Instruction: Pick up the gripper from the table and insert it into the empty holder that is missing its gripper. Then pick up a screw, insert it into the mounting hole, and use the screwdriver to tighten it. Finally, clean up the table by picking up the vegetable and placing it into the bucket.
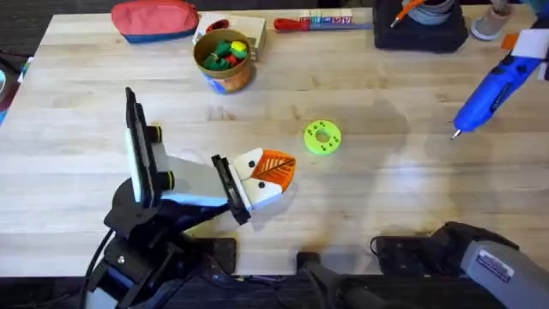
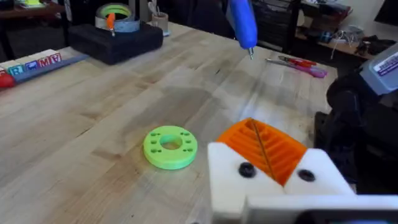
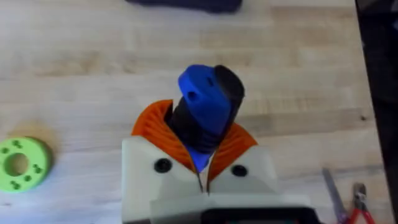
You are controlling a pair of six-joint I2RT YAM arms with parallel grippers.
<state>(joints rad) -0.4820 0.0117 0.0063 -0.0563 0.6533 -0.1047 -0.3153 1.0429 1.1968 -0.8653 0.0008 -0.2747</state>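
1. Two claws are in play. The left claw (image 1: pixel 276 169) rests low over the middle of the desk (image 1: pixel 86 112) with its two pads pressed together and nothing between them.
2. Both of its white mounts (image 2: pixel 224 174) carry an orange ribbed wedge (image 2: pixel 277 149), and each mount shows a dark screw head (image 2: pixel 246 169). I judge that the loose wedge is already seated in its holder and the screw is in, but I cannot tell which mount was the empty one.
3. The right claw (image 3: pixel 202 146) is clamped around the blue screwdriver (image 1: pixel 493 90), which hangs tilted above the far right of the desk, tip down and well apart from the left claw. Whether the tightening is finished I cannot say.
4. The tan bucket (image 1: pixel 225 75) stands at the far side and holds green, yellow and red pieces – the clean-up looks done or nearly done. What may be left is to tighten the screw.
5. The desk is pale wood planks. On it lie a green disc (image 1: pixel 322 137) with holes near the left claw, a red pouch (image 1: pixel 154 19), a red-handled tool (image 1: pixel 296 23) and a black box (image 1: pixel 420 34) along the far edge.
6. Behind the desk the room is dark, with cluttered shelves.
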